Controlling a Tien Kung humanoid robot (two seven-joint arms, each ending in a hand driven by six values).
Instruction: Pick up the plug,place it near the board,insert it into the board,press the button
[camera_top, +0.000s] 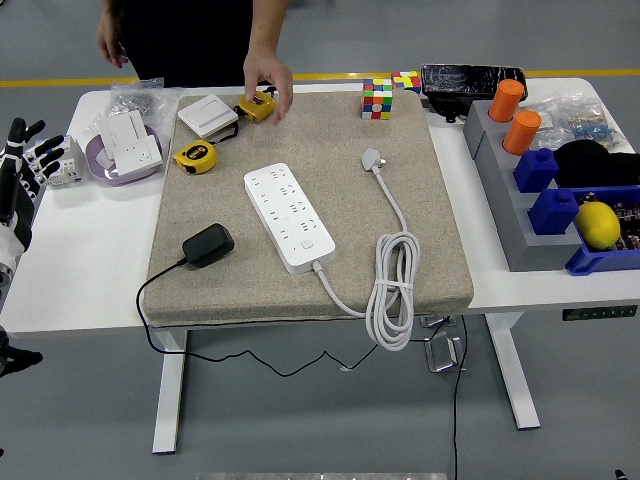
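Still untouched — plug (208, 243) near mat (440, 200) left edge; left robot hand (22, 150) open, off-table.

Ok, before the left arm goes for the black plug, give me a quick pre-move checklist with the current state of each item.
1. Black plug free on the mat, nothing on it: ok.
2. Power strip flat on the mat, sockets up and uncovered: ok.
3. Person's hand off the strip: ok, but it hangs over the mat's far edge by a yellow object, so not fully clear.
4. Left hand empty, fingers spread, at the table's left edge: ok.
5. Plug's black cord trails over the table's near edge: snag risk, cannot tell.
6. Right hand: not in view, cannot tell.
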